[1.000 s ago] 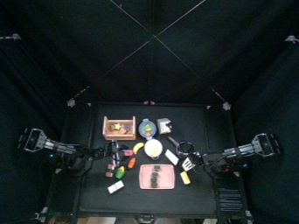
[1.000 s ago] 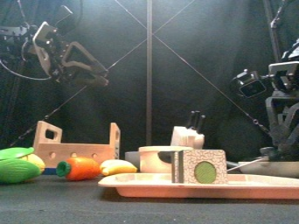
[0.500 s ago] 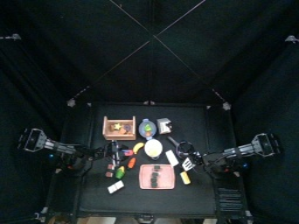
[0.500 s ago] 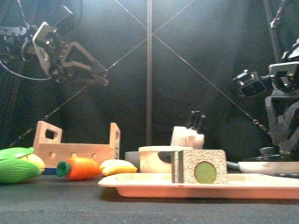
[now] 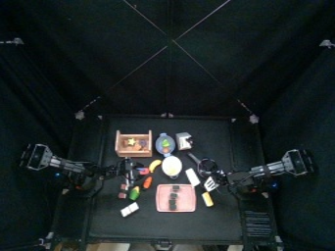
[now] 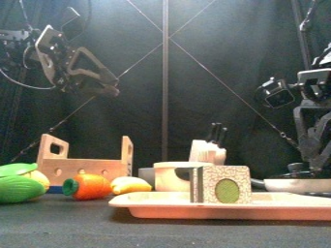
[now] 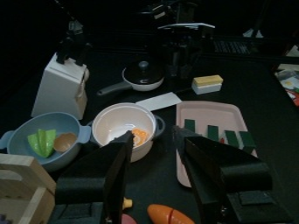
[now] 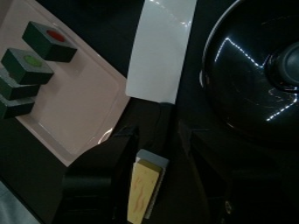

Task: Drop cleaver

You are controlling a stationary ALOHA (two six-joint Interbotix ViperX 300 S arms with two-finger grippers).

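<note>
On the tabletop (image 5: pixel 229 221), directly below the right gripper (image 8: pixel 152 144), wide open and empty, lies the cleaver (image 8: pixel 160 57), blade toward twelve o'clock, between pink board (image 8: pixel 70 101) and frying pan (image 8: pixel 257 61).

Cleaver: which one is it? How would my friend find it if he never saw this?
Look for the big pink board with little food blocks on it. Between it and the round black frying pan lies the cleaver. It alone has a flat whitish rectangular blade and a short dark handle.

Dim pen, glare on pan (image 8: pixel 260 61)
</note>
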